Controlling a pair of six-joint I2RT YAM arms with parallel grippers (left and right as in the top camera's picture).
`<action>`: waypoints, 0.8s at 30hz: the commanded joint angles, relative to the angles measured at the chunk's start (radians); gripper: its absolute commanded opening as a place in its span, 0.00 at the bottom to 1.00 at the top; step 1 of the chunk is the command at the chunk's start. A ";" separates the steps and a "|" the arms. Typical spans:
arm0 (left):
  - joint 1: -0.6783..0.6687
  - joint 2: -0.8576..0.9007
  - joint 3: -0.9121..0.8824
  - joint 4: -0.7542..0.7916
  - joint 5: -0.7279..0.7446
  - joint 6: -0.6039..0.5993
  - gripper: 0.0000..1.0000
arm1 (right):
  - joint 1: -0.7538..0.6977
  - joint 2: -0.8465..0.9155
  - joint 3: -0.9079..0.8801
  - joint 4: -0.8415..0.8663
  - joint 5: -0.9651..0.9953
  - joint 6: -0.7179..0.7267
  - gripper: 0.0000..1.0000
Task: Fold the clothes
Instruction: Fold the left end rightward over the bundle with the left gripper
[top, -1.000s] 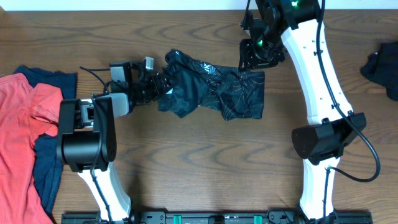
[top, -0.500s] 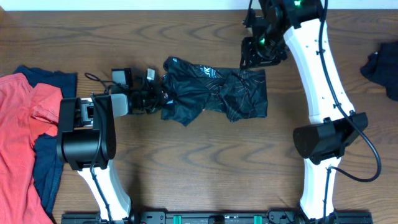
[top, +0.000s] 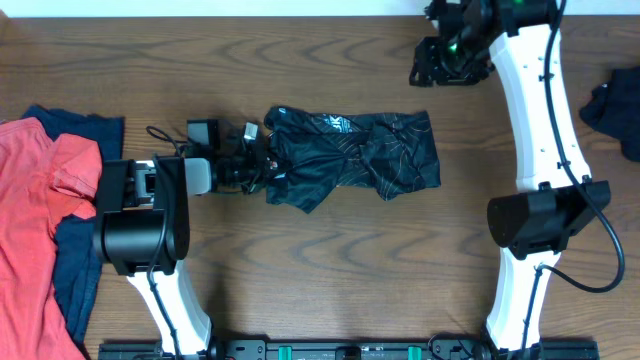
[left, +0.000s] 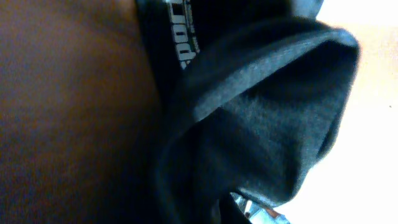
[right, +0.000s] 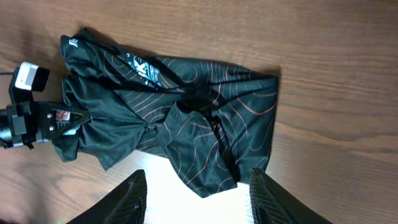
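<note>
Thin black wavy-lined sports jersey (top: 350, 155) lies crumpled at centre of brown wooden table (top: 330, 280). Left gripper (top: 262, 165), arm low, reaching right, pinches jersey's left edge, probably to tug cloth flat. Right gripper (right: 198, 202) hovers beyond jersey's far right corner, fingers spread, empty, arm raised.

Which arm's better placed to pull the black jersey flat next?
Likely left. The left claw is shut on the black jersey at its left edge; the right claw hangs open, clear of the fabric.
</note>
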 joint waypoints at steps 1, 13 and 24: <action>-0.038 -0.002 -0.023 0.094 -0.071 -0.121 0.06 | -0.019 -0.030 0.017 0.009 0.001 -0.027 0.52; -0.212 -0.199 -0.022 0.359 -0.260 -0.301 0.06 | -0.052 -0.030 0.017 0.029 0.001 -0.031 0.53; -0.201 -0.268 -0.022 0.313 -0.267 -0.292 0.06 | -0.084 -0.029 0.017 0.016 -0.003 -0.030 0.54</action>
